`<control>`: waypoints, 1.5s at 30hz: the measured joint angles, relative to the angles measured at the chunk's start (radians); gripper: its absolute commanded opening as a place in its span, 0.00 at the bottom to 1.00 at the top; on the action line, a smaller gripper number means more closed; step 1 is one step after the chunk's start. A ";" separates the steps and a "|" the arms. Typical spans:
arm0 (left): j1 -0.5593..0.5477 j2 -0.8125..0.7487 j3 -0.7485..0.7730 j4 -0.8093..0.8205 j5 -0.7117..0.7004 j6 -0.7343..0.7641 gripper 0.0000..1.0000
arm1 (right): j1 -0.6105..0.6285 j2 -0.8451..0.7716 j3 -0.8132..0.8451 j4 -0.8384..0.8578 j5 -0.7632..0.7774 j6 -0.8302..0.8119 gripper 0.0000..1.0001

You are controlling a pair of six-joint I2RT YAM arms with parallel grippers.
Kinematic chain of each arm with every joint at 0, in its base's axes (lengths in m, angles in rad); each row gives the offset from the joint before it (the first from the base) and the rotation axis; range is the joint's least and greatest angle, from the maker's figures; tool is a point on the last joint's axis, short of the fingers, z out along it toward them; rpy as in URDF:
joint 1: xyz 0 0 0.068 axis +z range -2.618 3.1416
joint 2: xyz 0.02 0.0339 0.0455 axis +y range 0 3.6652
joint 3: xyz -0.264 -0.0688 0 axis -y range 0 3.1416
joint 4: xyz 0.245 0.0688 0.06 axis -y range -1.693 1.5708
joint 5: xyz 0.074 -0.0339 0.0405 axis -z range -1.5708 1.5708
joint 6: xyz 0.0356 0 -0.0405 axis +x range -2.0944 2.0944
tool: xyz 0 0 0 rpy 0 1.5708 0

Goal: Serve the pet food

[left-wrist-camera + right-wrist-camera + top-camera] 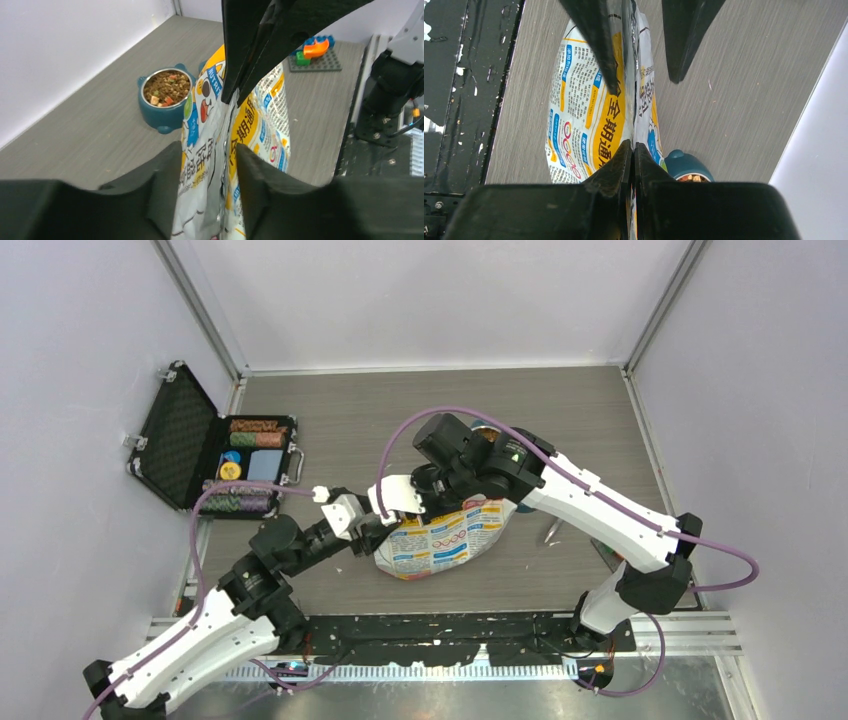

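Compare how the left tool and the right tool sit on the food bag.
The right tool is shut on the bag; the left tool is open. The right tool pinches the bag; the left tool only straddles it, one finger clear. Both meet at the same edge.

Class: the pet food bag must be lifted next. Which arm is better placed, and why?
Right, probably: the right gripper is shut on the edge of the pet food bag, while the left gripper stands open around it.
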 measured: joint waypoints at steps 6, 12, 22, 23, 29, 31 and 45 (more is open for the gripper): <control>-0.002 0.060 0.037 0.005 0.033 0.026 0.00 | -0.002 0.018 0.025 -0.016 -0.005 0.001 0.34; -0.001 -0.024 -0.009 0.003 -0.003 0.026 0.00 | -0.004 -0.002 0.017 0.001 0.037 -0.008 0.44; -0.001 -0.156 -0.072 -0.026 -0.053 0.042 0.00 | 0.000 0.000 0.005 -0.029 0.089 -0.011 0.26; -0.001 -0.156 -0.072 -0.026 -0.054 0.044 0.00 | -0.001 0.002 0.010 -0.032 0.087 -0.011 0.27; -0.001 -0.153 -0.072 -0.024 -0.056 0.048 0.00 | -0.001 0.005 0.023 -0.042 0.064 -0.011 0.08; -0.001 -0.153 -0.072 -0.025 -0.056 0.048 0.00 | -0.001 0.011 0.029 -0.053 0.055 -0.013 0.05; 0.000 -0.212 -0.078 -0.064 -0.024 0.048 0.00 | 0.004 -0.011 -0.030 0.041 0.027 -0.025 0.48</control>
